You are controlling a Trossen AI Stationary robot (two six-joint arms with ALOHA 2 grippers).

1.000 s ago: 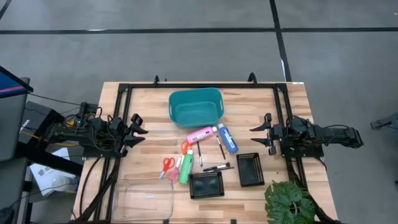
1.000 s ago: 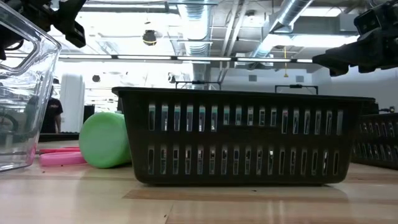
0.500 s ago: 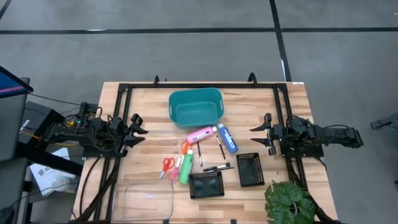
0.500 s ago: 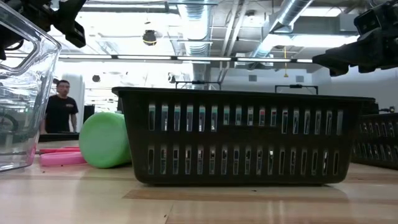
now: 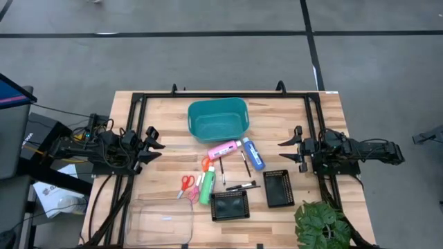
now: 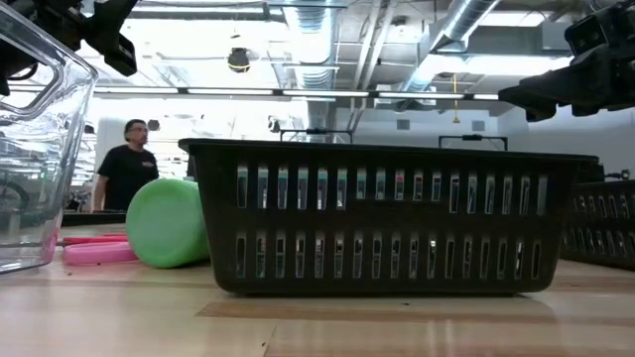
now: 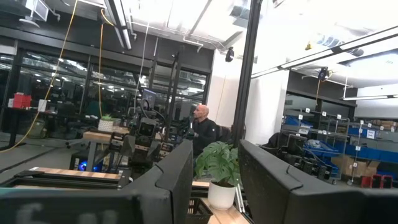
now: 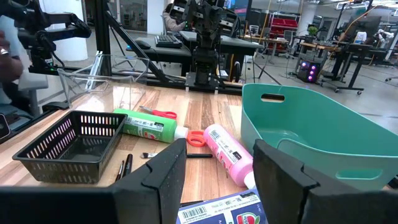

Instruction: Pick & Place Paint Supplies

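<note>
- The left end effector (image 5: 154, 146) is hovering by the worktop's (image 5: 277, 121) left edge, fingers spread, holding nothing.
- The right end effector (image 5: 291, 149) is hovering by the right edge, fingers parted, touching nothing.
- The pink bottle (image 5: 223, 149), blue bottle (image 5: 253, 153) and green bottle (image 5: 207, 187) are lying mid-worktop, with brushes (image 5: 245, 164) and red-handled scissors (image 5: 185, 184) beside them.

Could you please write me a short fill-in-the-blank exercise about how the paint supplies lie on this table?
1. The teal basket holds ____ paint supplies.
2. The pink bottle lies beside the ____ bottle.
3. The green bottle lies between the red-handled scissors and a black mesh ____.
4. Both grippers hold ____.

Missing words: no; blue; tray; nothing
</note>
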